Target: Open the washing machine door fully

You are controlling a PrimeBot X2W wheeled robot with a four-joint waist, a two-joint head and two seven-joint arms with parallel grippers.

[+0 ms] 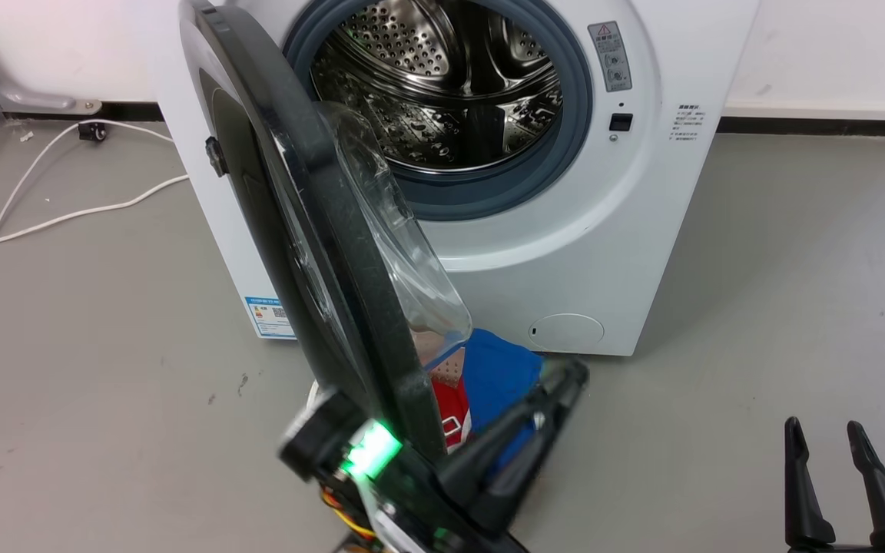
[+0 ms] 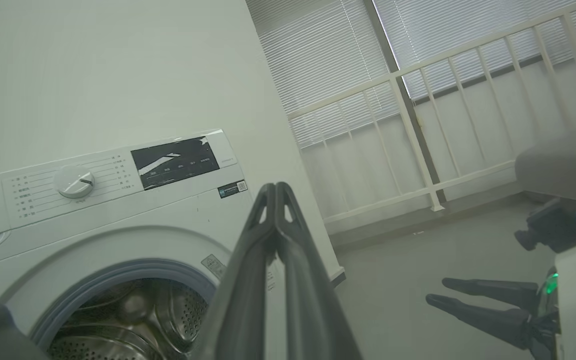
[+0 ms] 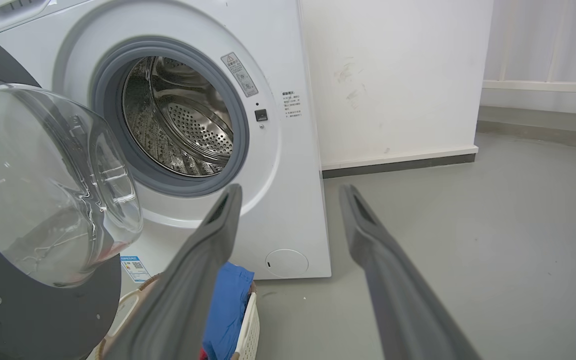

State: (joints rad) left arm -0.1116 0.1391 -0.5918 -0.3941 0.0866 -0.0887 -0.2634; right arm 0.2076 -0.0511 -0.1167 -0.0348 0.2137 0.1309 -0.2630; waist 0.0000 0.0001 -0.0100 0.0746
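The washing machine door is glossy black with a clear glass bowl. It stands swung out from the white washing machine, edge-on to the head view. The door also shows at the left of the right wrist view. The steel drum opening is uncovered. My left gripper is shut on nothing, just right of the door's lower edge on its inner side; whether it touches the door is unclear. In the left wrist view, my left gripper points up past the machine's front. My right gripper is open, low at the right, away from the door.
A white laundry basket with blue and red clothes sits on the floor under the door, in front of the machine. White cables trail over the grey floor at the left. A white railing stands beside the machine.
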